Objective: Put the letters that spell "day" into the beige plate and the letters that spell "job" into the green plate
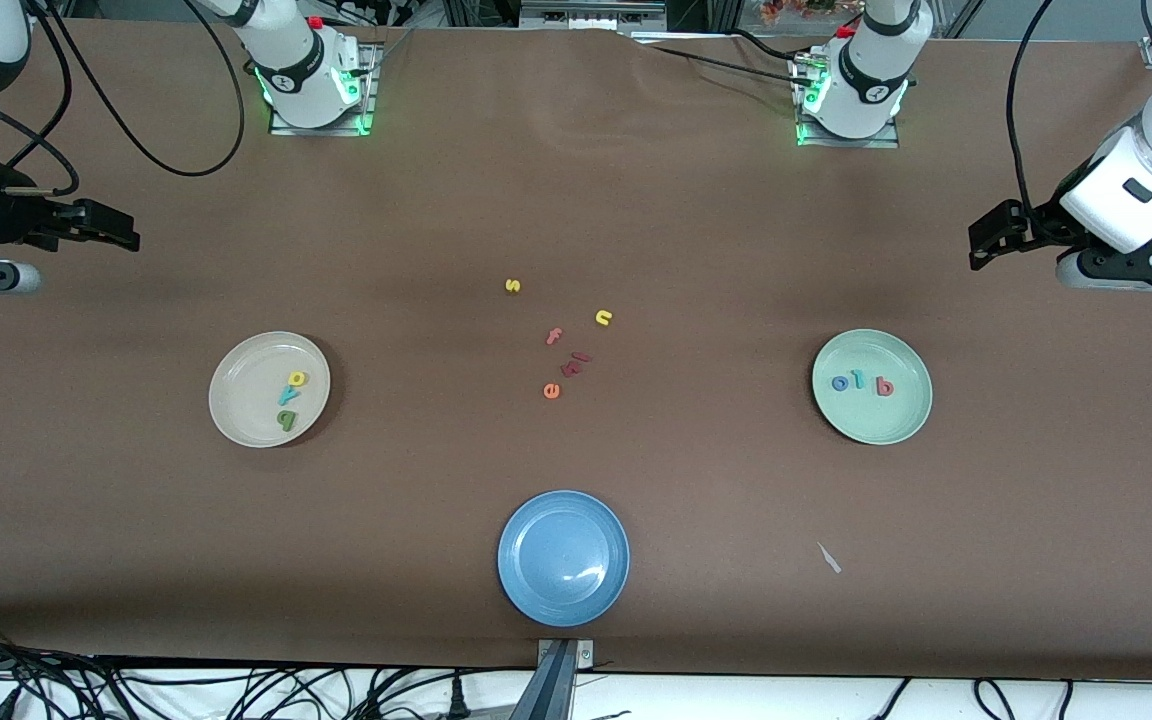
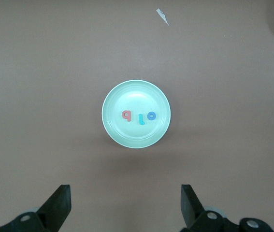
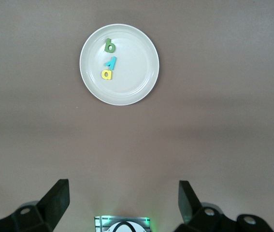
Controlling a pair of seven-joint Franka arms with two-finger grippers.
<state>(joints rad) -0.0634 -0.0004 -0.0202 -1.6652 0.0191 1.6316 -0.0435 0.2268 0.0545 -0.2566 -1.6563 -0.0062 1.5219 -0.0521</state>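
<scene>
d, a, y [image 1: 289, 398] sit in beige plate [image 1: 241, 395], j, o, b [image 1: 862, 383] in green plate [image 1: 896, 420]; left gripper [image 1: 981, 243] & right gripper [image 1: 126, 232] hang wide, empty, at opposite bench ends, nothing left to fetch, I reckon

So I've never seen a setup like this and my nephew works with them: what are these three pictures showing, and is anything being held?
Two robot arms stand at a brown table. One picture looks down from a high camera facing them; the other two come from cameras on each arm's wrist.

The left gripper hangs open above the green plate, which holds a blue o, teal j and red b. The right gripper hangs open above the beige plate, which holds a yellow a, teal y and green d.

Spare letters lie mid-table, with a blue plate nearer the camera. Nothing is held.
</scene>
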